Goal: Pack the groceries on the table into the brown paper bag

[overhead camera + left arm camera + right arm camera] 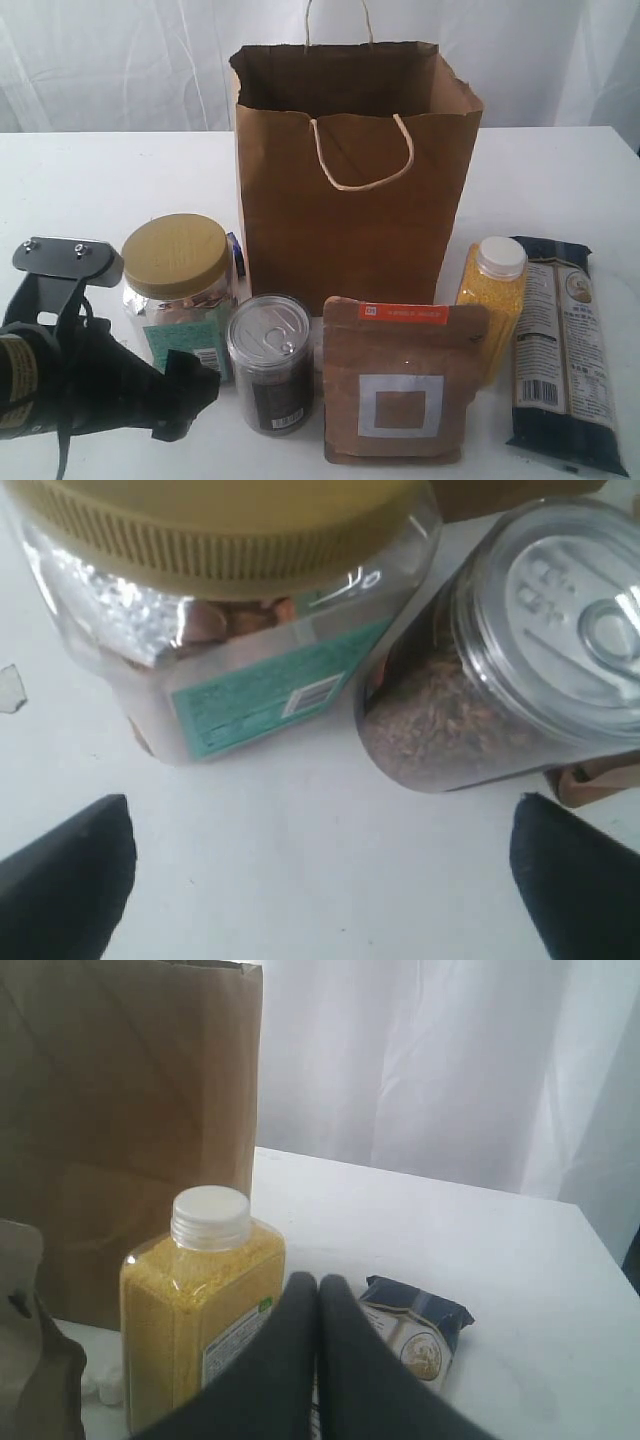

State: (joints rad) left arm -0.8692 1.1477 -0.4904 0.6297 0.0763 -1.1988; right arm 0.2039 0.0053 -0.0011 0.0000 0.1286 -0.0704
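Five groceries stand in plain sight on the table, none in the bag yet, and the left claw lines up on the front pair.
Nearest, the left gripper (320, 800) hangs low over the white table (80, 190), its jaws spread wide and empty. It faces the gap between the gold-lidded clear jar (178, 290) and the clear pull-tab can (270, 365), which stand just beside each other. To pick well, I judge it should commit to one. The can looks narrower, so centre on it and close below its rim without nudging the jar. Further right are the brown pouch with white square (400, 385), the yellow-grain bottle (492, 300) and the long dark-blue packet (560, 350), which lies flat. The right gripper (318, 1282), pressed shut on nothing, hovers by the bottle. Behind everything stands the brown paper bag (350, 170), upright with its mouth open, so the lift must clear its rim.
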